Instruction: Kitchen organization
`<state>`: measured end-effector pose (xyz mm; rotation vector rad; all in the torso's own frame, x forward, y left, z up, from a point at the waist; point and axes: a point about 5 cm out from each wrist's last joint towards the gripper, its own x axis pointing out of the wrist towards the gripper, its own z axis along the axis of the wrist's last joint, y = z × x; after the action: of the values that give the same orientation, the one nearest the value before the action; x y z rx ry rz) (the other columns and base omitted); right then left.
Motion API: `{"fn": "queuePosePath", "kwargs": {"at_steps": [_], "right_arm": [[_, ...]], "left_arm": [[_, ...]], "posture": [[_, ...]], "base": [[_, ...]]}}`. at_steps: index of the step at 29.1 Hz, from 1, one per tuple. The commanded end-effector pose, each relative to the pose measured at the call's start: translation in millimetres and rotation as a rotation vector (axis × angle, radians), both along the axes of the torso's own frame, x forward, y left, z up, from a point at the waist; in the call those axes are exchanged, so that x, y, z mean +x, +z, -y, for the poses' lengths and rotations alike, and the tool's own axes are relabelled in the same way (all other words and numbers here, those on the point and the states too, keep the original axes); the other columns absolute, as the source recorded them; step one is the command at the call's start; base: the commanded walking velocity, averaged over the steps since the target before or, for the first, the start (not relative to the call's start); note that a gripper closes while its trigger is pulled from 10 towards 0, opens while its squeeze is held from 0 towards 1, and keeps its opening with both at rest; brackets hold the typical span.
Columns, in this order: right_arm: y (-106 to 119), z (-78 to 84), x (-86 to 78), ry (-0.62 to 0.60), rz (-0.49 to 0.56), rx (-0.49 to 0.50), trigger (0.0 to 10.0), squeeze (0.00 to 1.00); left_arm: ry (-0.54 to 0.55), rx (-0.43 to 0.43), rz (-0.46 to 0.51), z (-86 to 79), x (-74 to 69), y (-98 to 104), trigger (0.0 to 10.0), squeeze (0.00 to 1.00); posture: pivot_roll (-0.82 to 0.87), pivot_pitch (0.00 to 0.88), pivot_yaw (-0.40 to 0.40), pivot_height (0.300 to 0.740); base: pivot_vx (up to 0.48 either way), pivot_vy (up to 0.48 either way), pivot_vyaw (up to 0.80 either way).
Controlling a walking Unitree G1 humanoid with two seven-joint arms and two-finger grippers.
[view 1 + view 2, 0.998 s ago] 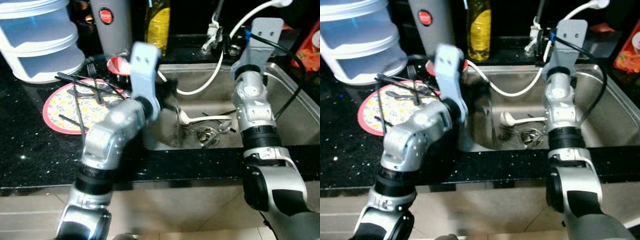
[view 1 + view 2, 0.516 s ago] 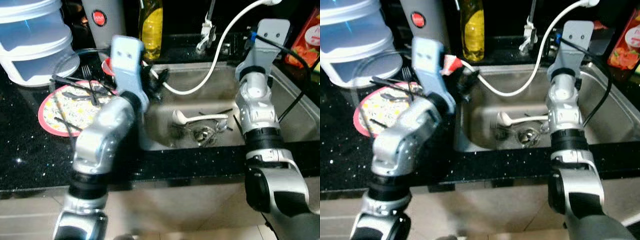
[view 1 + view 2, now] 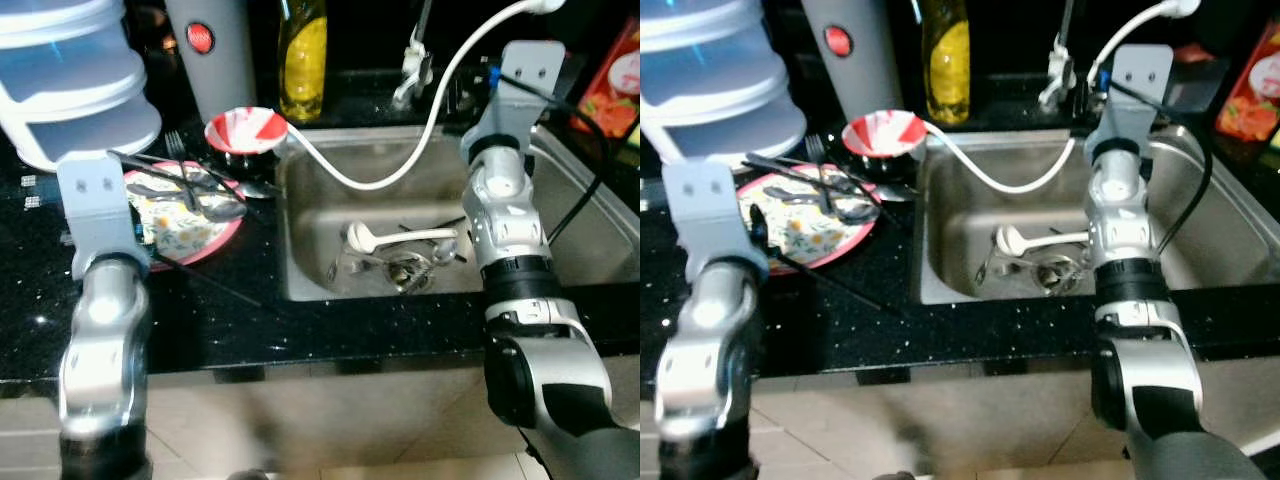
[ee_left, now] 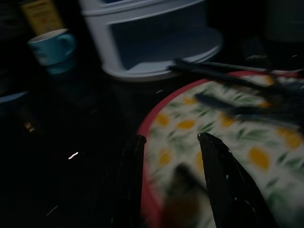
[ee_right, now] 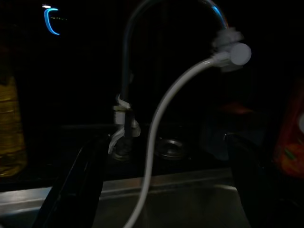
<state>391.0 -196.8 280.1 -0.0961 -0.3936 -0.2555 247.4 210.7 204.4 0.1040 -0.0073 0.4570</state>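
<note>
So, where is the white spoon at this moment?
In the left eye view, the white spoon lies on the bottom of the steel sink, near the drain among other cutlery, just left of the robot's right arm.

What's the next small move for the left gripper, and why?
Probably ease the left gripper forward and down onto the dark utensils on the floral plate. Its fingers are open and empty, hovering over the plate's near rim, with the cutlery lying just beyond them. The right gripper is also open, up by the faucet over the sink.
</note>
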Motion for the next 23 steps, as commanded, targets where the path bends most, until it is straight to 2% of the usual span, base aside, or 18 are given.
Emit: {"fn": "queuePosePath", "kwargs": {"at_steps": [1,6,8,9,10,12,14,16,19,22,23], "right_arm": [[-3.4,-3.1,1.3,0.011,-0.018,-0.001,10.0,0.0],[-3.8,-6.5,2.5,0.024,-0.023,-0.002,10.0,0.0],[-3.1,-11.4,4.1,0.042,-0.025,-0.002,10.0,0.0],[-3.1,-11.4,4.1,0.042,-0.025,-0.002,10.0,0.0],[-3.1,-12.2,4.4,0.045,-0.026,-0.002,10.0,0.0],[-3.1,-12.3,4.5,0.047,-0.026,-0.002,10.0,0.0],[-3.8,-11.0,3.9,0.045,-0.027,-0.002,10.0,0.0],[-5.3,-8.7,3.2,0.04,-0.03,-0.002,10.0,0.0],[-6.4,-7.3,2.9,0.036,-0.033,-0.002,10.0,0.0],[-7.9,-8.1,3.1,0.037,-0.037,-0.001,10.0,0.0],[-8.8,-10.5,3.7,0.043,-0.041,0.0,10.0,0.0]], "left_arm": [[0.002,-0.044,-0.001,0.4,-6.7,-0.2,10.0,0.0],[0.016,-0.049,-0.025,0.8,-9.0,-1.1,10.0,0.0],[-0.057,-0.003,-0.049,11.4,-7.8,-0.3,10.0,0.0],[-0.057,-0.003,-0.049,11.4,-7.8,-0.3,10.0,0.0],[-0.103,0.042,-0.054,17.2,-8.0,0.0,10.0,0.0],[-0.189,0.2,-0.057,27.3,-12.1,1.9,10.0,0.0],[-0.247,0.428,-0.05,32.0,-19.2,4.7,10.0,0.0],[-0.259,0.582,-0.018,29.9,-28.9,9.7,10.0,0.0],[-0.252,0.656,0.016,25.8,-36.5,15.7,10.0,0.0],[-0.255,0.808,0.058,19.1,-48.0,28.8,10.0,0.0],[-0.282,0.872,0.046,17.8,-53.2,31.9,10.0,0.0]], "posture": [[0.16,0.0,0.028,0.74],[0.18,0.0,0.012,0.74],[0.19,0.0,0.004,0.74],[0.19,0.0,0.004,0.74],[0.19,0.0,0.004,0.74],[0.19,0.0,0.004,0.74],[0.19,0.0,0.011,0.74],[0.19,0.0,0.013,0.74],[0.19,0.0,0.015,0.74],[0.21,0.0,0.014,0.74],[0.21,0.0,0.014,0.74]], "base": [[0.0,0.0,0.0],[0.0,0.0,0.0],[0.0,0.0,0.0],[0.0,0.0,0.0],[0.0,0.0,0.0],[0.0,0.0,0.0],[0.0,0.0,0.0],[0.0,0.0,0.0],[0.0,0.0,0.0],[0.0,0.0,0.0],[0.0,0.0,0.0]]}}
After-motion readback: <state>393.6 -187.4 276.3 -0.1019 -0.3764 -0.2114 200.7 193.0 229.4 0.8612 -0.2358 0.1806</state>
